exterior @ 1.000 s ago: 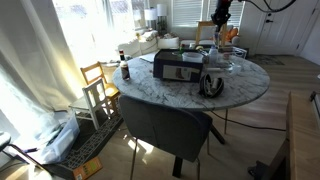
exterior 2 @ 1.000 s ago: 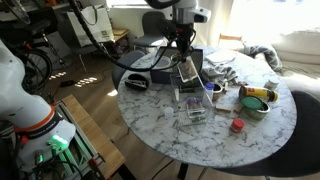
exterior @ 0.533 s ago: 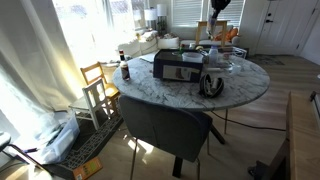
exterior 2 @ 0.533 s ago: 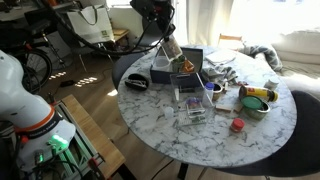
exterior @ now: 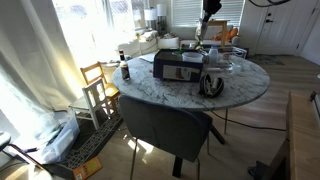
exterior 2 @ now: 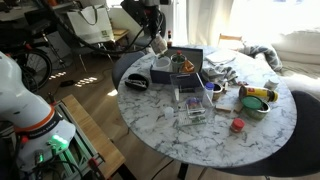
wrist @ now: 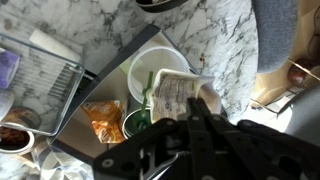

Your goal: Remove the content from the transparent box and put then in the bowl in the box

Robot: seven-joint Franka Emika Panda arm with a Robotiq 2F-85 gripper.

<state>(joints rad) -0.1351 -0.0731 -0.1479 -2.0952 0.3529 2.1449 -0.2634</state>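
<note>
One view, the wrist's, shows the gripper pinching a packet, with the bowl beyond.

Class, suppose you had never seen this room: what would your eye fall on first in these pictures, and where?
The round marble table, crowded with things, fills the middle of both exterior views. At its far side the gripper hangs above the dark box. In the wrist view it grips a printed packet over the white bowl in that box.

The pincer's packet partly screens the bowl; others crowd the box.
</note>
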